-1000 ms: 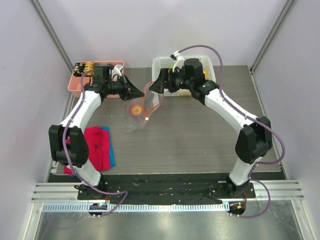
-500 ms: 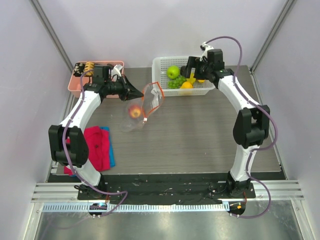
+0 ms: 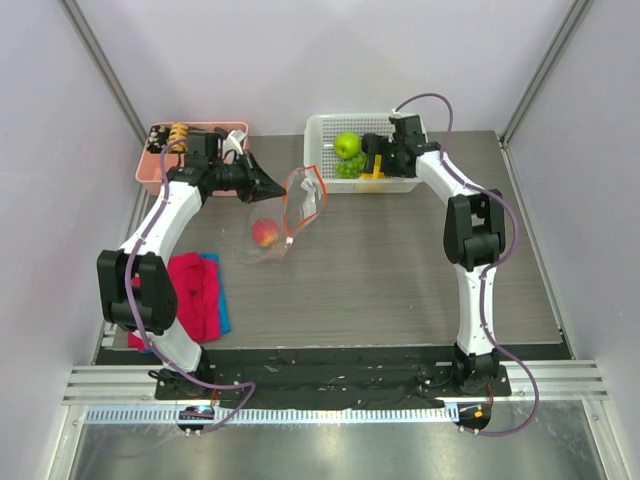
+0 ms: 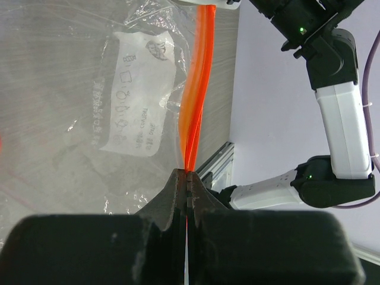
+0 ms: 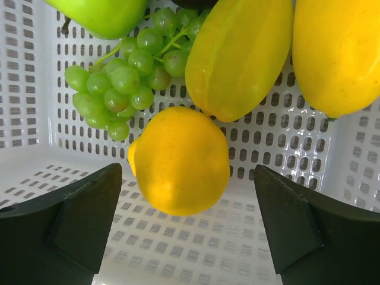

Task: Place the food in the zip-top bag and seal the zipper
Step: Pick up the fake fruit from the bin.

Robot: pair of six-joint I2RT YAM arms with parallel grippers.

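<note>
The clear zip-top bag (image 3: 272,232) lies on the table with a red apple (image 3: 264,232) inside. Its orange-red zipper (image 3: 306,196) stands raised. My left gripper (image 3: 283,188) is shut on the zipper strip (image 4: 196,101), pinched at the jaw tips (image 4: 187,173). My right gripper (image 3: 374,166) is open, down inside the white basket (image 3: 320,130). Its fingers flank an orange without touching it (image 5: 187,178). Green grapes (image 5: 124,77), a green apple (image 5: 101,15) and two yellow fruits (image 5: 237,56) lie beyond.
A pink tray (image 3: 150,168) with patterned items (image 3: 178,133) sits at the back left. A red-pink cloth (image 3: 195,295) lies on a blue one at the near left. The basket's perforated floor (image 5: 178,249) is under my right gripper.
My right gripper has left the bag's mouth, swung back to the basket and lowered over the orange. The red apple stays in the bag. The left gripper keeps its hold.
</note>
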